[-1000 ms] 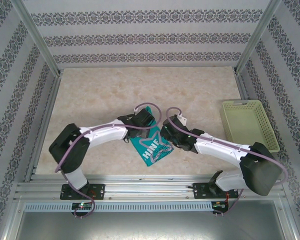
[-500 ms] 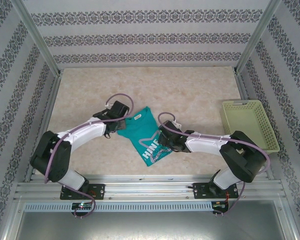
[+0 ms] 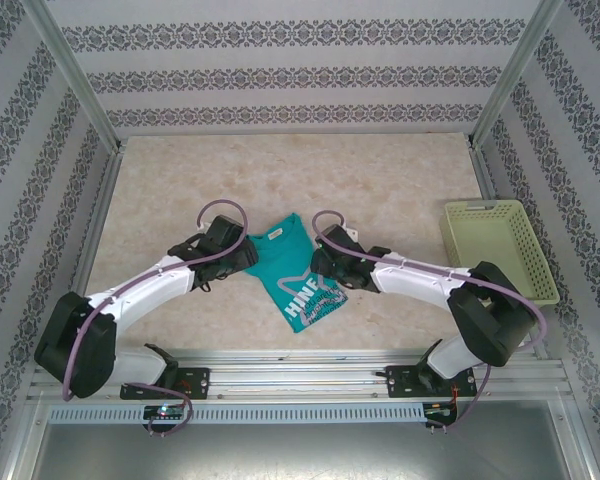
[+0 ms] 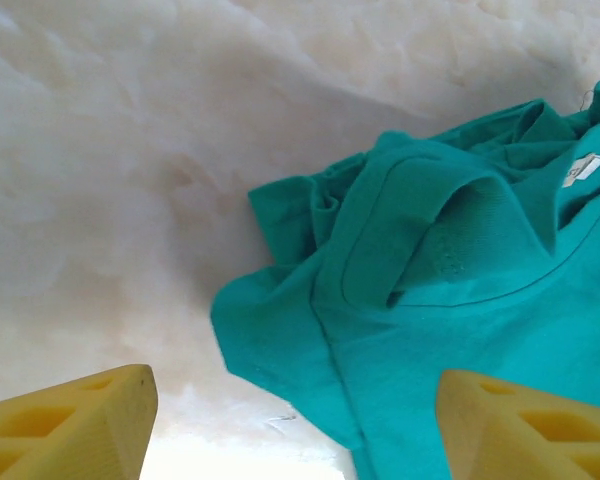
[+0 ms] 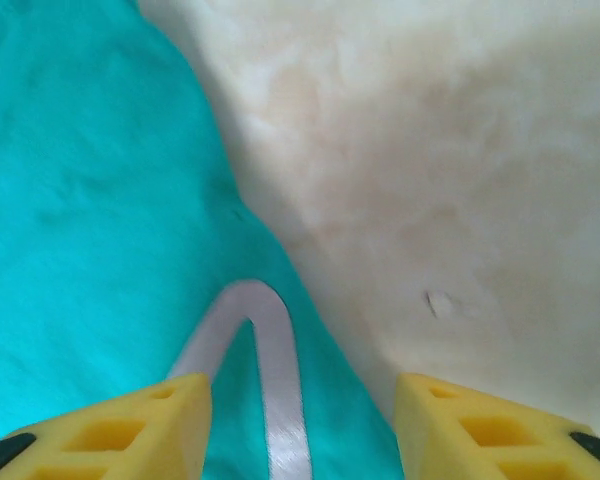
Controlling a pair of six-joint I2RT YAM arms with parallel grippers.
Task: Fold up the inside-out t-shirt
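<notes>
The teal inside-out t-shirt lies bunched into a narrow shape at the table's near middle, with its white neck tag at the far end and pale lettering at the near end. My left gripper sits at its left edge. In the left wrist view that gripper is open, with the rumpled collar, the tag and a shirt corner ahead of its yellow fingers. My right gripper is at the right edge. In the right wrist view it stands open over the shirt hem and a silver print.
A pale yellow-green basket stands at the right edge of the beige table. Patterned walls and metal frame posts close in the back and sides. Bare tabletop stretches behind the shirt and to its left.
The left arm swung off the shirt to the left, then came back to its left edge with jaws wider. The right gripper barely moved at the right edge and opened wider.
</notes>
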